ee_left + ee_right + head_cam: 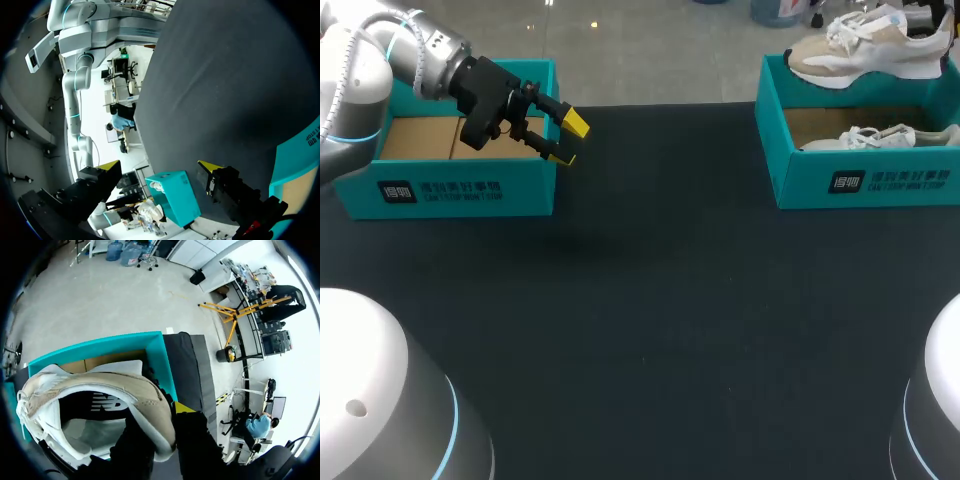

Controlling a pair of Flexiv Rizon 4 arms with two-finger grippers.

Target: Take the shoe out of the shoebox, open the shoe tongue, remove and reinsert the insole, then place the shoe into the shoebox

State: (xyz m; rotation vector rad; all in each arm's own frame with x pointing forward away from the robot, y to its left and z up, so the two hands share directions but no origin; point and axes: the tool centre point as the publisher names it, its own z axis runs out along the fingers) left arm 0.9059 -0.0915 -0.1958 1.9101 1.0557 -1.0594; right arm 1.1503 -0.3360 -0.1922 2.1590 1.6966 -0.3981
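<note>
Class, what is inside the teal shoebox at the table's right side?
Inside the shoebox, one pale shoe lies on the cardboard floor; the front wall hides its lower part. A second shoe hangs above, in the right gripper.

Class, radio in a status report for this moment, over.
Left gripper open, empty, by left shoebox. Right gripper shut on shoe, above right shoebox. Second shoe inside it. No obstruction seen.
</note>
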